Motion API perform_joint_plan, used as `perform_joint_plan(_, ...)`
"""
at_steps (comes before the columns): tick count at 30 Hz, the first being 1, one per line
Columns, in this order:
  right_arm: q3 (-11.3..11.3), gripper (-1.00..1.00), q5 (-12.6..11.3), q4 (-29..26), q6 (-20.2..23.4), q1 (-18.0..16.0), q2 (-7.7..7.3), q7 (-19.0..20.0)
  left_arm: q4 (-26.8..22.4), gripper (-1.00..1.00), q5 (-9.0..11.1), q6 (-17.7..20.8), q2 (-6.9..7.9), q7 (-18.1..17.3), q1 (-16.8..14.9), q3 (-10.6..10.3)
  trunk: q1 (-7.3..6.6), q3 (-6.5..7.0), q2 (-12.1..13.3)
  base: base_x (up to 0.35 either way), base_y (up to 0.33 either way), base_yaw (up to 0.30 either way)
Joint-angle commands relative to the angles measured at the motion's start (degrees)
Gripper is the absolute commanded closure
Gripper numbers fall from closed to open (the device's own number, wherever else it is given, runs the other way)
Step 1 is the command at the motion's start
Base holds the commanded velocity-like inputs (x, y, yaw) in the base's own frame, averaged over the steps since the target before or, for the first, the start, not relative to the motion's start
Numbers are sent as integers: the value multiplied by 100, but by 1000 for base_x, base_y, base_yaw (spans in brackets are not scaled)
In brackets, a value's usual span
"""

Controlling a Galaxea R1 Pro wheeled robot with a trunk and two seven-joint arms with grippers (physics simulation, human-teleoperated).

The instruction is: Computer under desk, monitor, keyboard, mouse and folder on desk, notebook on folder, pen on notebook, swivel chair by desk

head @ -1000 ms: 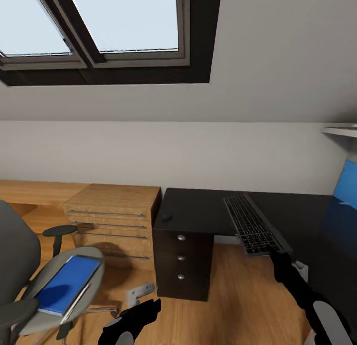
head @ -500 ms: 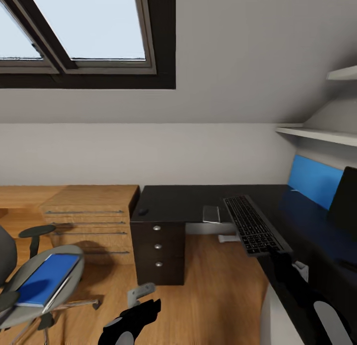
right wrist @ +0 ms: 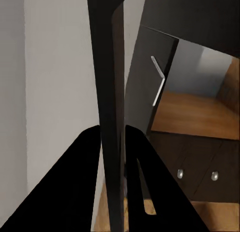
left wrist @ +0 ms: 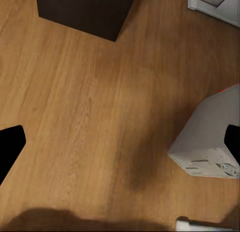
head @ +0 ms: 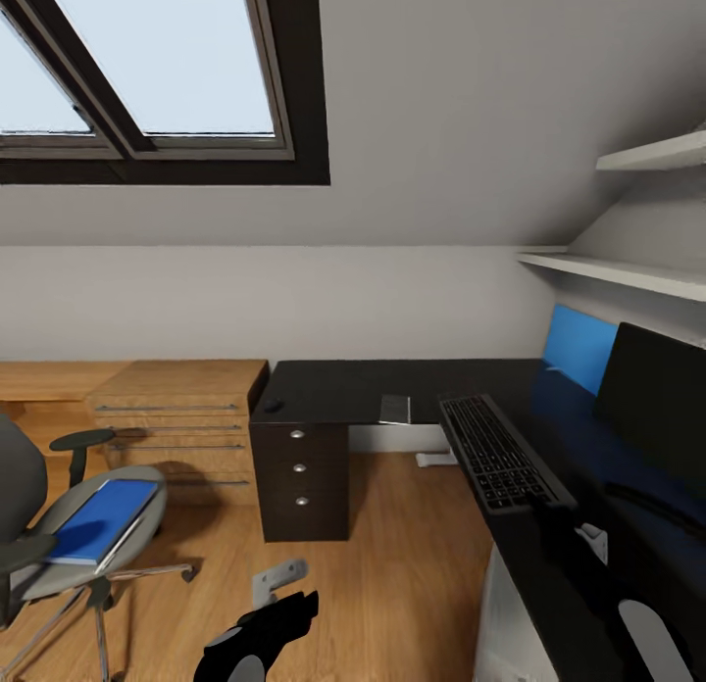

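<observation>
The right gripper [head: 537, 513] grips the near end of the keyboard [head: 495, 452], its fingers [right wrist: 90, 192] clamped on either side of the thin slab in the right wrist view, and it holds the keyboard out over the near edge of the desk [head: 392, 388], whose glossy black worktop runs along the back wall and turns down the right side. The monitor [head: 655, 408] stands on that right wing, just beside the keyboard, with a blue panel [head: 579, 347] behind it against the wall. The mouse [head: 273, 405] sits on the far left corner of the worktop above the drawer unit [head: 300, 481], well apart from the keyboard. The folder [head: 102, 520] lies flat on the seat of the swivel chair [head: 59, 545], which stands on the wooden floor [left wrist: 90, 117] to the left, apart from the desk. The left gripper [head: 270, 618] hangs low over the floor with its fingers [left wrist: 10, 147] spread wide and nothing between them; a grey computer case [left wrist: 207, 137] rests on the floor near it.
</observation>
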Motion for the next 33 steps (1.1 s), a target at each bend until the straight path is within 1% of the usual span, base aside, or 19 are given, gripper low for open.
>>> perform_joint_plan(1, -9, 100, -85, 43, 38, -6, 0, 29, -8, -100, 41, 10, 4, 49, -6, -8, -25, 11, 35, -317, -178, 0)
perform_joint_plan(6, -3, 100, -98, 336, 40, -6, -9, 31, -8, -100, 41, 10, 3, 49, -6, -8, -135, 101, 235, -317, -177, 0)
perform_joint_plan(13, -2, 100, -103, 418, 27, -6, 3, 59, -8, -100, 41, 10, 5, 49, -6, -8, -289, 226, 516, -317, -177, 0)
perform_joint_plan(18, 7, 100, -94, 447, -8, -6, 11, 62, -8, -100, 49, 10, 6, 49, -6, -8, -289, 226, 516, -317, -177, 0)
perform_joint_plan(22, 5, 100, -82, 767, -32, -6, -1, 55, -8, -100, 42, 10, 3, 51, -6, -8, -289, 226, 516, -317, -177, 0)
perform_joint_plan(29, 6, 100, -81, 801, -34, -7, -6, 54, -8, -100, 41, 6, 7, 55, -6, -8, -289, 226, 516, -293, -195, 0)
perform_joint_plan(30, 6, 100, -81, 803, -34, -9, -6, 54, -8, -100, 39, 4, 7, 56, -6, -8, -289, 226, 516, -233, -238, 0)
perform_joint_plan(31, 6, 100, -81, 807, -55, -13, -6, 54, -8, -100, 36, -103, 8, 31, -6, -8, -289, 226, 516, 69, -298, 0)
perform_joint_plan(33, 3, 100, -81, 807, -110, -12, -2, 54, -8, -100, 42, -186, 8, 7, -6, -8, -289, 226, 516, 69, -193, 0)
